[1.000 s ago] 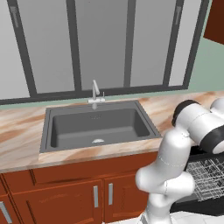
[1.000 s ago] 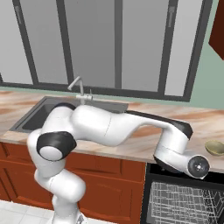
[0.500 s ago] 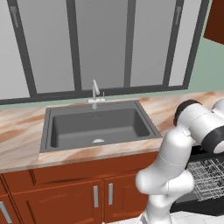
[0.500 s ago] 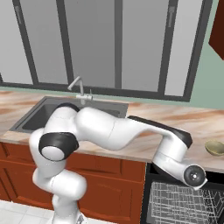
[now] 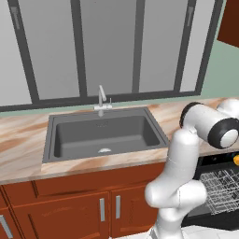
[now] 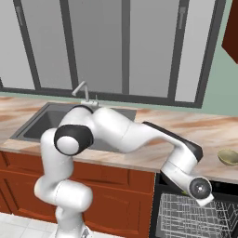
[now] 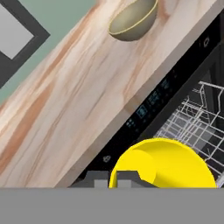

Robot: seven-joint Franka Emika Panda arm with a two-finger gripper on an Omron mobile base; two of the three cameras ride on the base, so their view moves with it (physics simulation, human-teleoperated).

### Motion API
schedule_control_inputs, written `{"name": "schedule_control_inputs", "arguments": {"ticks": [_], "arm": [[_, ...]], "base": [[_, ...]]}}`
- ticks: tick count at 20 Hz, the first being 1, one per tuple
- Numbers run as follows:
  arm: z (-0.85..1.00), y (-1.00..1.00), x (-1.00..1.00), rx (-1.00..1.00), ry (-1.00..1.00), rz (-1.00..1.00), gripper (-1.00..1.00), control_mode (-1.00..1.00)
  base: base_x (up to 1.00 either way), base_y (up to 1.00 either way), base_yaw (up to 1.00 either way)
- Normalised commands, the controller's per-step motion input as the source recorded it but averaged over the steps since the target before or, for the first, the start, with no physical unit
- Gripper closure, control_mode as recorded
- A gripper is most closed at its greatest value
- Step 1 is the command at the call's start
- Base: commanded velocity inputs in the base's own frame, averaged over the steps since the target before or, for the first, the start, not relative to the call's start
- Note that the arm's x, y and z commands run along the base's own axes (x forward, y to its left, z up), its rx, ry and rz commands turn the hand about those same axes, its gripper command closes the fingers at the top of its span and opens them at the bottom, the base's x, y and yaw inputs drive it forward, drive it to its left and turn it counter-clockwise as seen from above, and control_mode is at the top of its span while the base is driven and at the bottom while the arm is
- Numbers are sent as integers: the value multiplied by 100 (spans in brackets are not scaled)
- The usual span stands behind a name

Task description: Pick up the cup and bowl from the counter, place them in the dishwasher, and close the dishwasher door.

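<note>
A yellow cup (image 7: 164,164) sits right at my fingertips, and my gripper (image 7: 113,179) is shut on its rim. It hangs over the front of the open dishwasher (image 7: 175,94), just above the pale wire rack (image 6: 186,214). A sliver of the cup (image 5: 236,159) also peeks out past the arm in the left base view. The olive-tan bowl (image 6: 228,156) stands upright on the marbled counter (image 6: 204,135), to the right of my hand (image 6: 200,187); it shows as well in the hand view (image 7: 132,19). The dishwasher door is folded down open beneath the rack.
The dark grey sink (image 5: 105,135) with its faucet (image 5: 101,98) lies to the left in the counter. Reddish-brown cabinets (image 5: 93,205) with silver handles run below. Windows and a green wall back the counter. My own arm (image 6: 125,135) stretches across the counter front.
My hand with the cup has sunk a little lower towards the rack at the dishwasher's front. The bowl has stayed put.
</note>
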Motion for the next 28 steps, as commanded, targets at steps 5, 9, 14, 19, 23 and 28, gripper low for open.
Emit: {"name": "schedule_control_inputs", "arguments": {"ticks": [5,9,14,19,23,28], "arm": [[-40,-33,-10,11,0,0,100,-100],[-40,-36,-28,10,-1,0,100,-100],[-38,-35,-14,11,-1,0,100,-100],[-37,-24,0,7,0,0,100,-100],[-40,-19,1,3,0,0,100,-100],[-42,-8,12,2,0,0,100,-100]], "base": [[0,0,0],[0,0,0],[0,0,0],[0,0,0],[0,0,0],[0,0,0]]}}
